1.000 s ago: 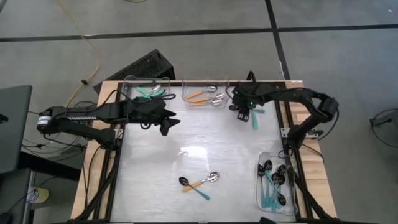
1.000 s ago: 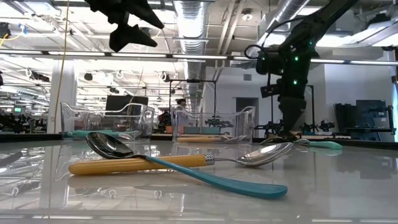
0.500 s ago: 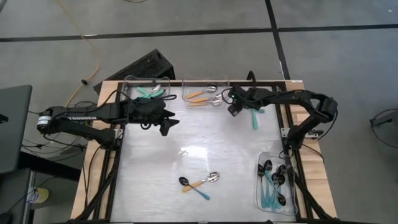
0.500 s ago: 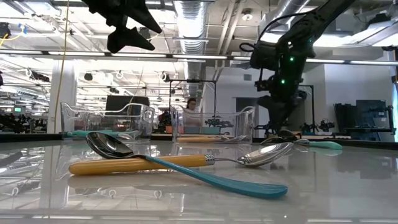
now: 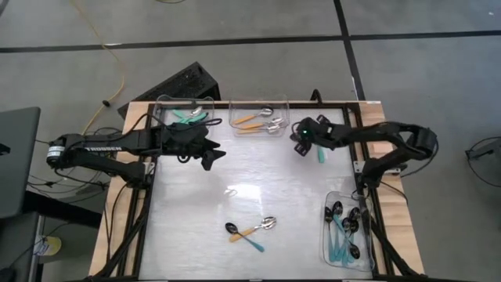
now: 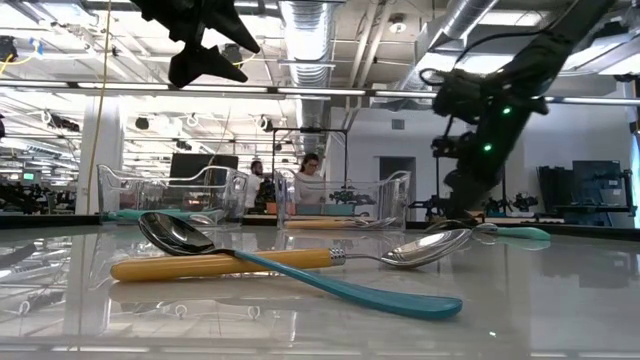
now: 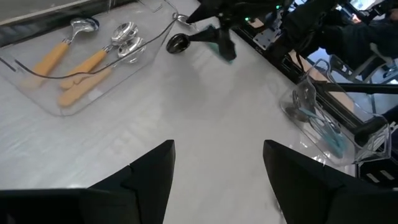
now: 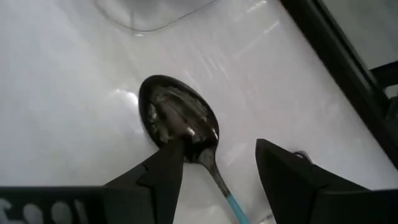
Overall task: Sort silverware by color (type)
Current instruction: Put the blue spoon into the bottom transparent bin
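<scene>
The right gripper [image 8: 214, 165] hangs low over a black-bowled teal spoon [image 8: 180, 127] lying on the table [image 5: 258, 176] at about 1 o'clock, just outside the orange-spoon bin [image 5: 259, 117]; its fingers stand wide, one to each side of the neck where bowl meets handle, holding nothing. The risk is in the closing: the neck is thin and the bowl rounded and glossy, so the pads could pinch the bowl's edge and squirt the spoon away across the slick table, or close above it and come up empty. A slip toward 12 o'clock could knock it against the bin wall. The left gripper [image 7: 217, 165] waits near the 11 o'clock teal-spoon bin [image 5: 185, 114], fingers apart and empty. Two crossed spoons [image 5: 250, 231] remain at 6 o'clock; their overlap may cause one to drag the other when lifted. More black-bowled spoons lie in the 4 o'clock bin [image 5: 347, 231].
</scene>
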Robot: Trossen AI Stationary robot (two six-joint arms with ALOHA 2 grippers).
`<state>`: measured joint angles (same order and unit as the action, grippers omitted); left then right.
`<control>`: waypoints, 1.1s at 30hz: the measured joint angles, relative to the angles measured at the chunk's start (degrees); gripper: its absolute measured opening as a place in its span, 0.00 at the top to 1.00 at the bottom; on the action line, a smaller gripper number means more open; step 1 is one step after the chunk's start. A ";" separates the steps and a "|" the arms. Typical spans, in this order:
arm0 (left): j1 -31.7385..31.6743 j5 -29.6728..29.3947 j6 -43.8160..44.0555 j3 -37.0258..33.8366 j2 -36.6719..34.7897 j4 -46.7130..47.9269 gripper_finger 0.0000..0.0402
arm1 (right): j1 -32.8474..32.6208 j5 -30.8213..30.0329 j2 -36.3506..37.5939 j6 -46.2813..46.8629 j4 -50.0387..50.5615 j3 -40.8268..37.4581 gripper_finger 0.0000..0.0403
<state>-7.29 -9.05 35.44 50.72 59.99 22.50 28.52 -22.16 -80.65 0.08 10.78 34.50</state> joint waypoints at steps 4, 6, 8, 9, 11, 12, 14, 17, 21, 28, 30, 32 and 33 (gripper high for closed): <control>0.00 -0.25 0.81 0.00 -0.02 0.00 0.43 | 0.00 2.77 4.96 -3.63 2.64 -1.49 0.45; 0.00 -0.27 0.86 0.00 -0.01 0.02 0.43 | 0.03 5.04 7.62 -5.88 3.42 -2.08 0.45; -0.01 -0.35 1.19 0.00 -0.02 0.00 0.43 | 0.29 8.19 9.78 -8.80 4.85 -2.11 0.45; 0.00 -0.49 1.23 0.00 -0.02 0.00 0.43 | 0.83 9.65 10.40 -10.32 5.54 -2.10 0.45; -0.02 -0.70 1.25 0.00 -0.02 0.00 0.43 | 2.34 12.28 10.41 -12.63 7.10 -2.12 0.45; -0.02 -0.85 1.23 0.00 -0.02 0.00 0.43 | 3.20 13.53 9.67 -13.33 6.80 -2.10 0.45; -0.02 -1.35 1.21 0.00 -0.02 0.00 0.43 | 4.63 14.94 7.59 -13.89 6.55 -2.12 0.45; -0.02 -1.92 1.18 0.00 -0.02 -0.02 0.43 | 5.87 14.77 3.65 -15.60 1.92 -2.12 0.45; -0.31 -2.09 1.18 0.00 -0.02 -0.04 0.43 | 7.68 14.53 -2.10 -18.42 -3.27 -2.10 0.45; -0.42 -1.91 1.49 0.00 -0.02 -0.09 0.43 | 8.44 15.95 -6.73 -16.02 -4.36 -1.64 0.52; -0.42 -1.94 1.22 0.00 -0.02 -0.13 0.43 | 8.10 15.88 -5.95 -15.02 -4.20 -1.81 0.62; -0.42 -1.94 0.63 0.00 -0.02 -0.15 0.43 | 7.63 15.96 -4.59 -14.48 -3.73 -1.99 0.76; -0.42 -1.98 0.18 0.00 -0.02 -0.15 0.43 | 7.41 16.06 -3.81 -13.88 -3.27 -2.02 0.84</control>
<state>-7.70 -11.03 35.62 50.72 59.96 22.35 35.93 -6.10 -84.45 -13.80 7.52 32.48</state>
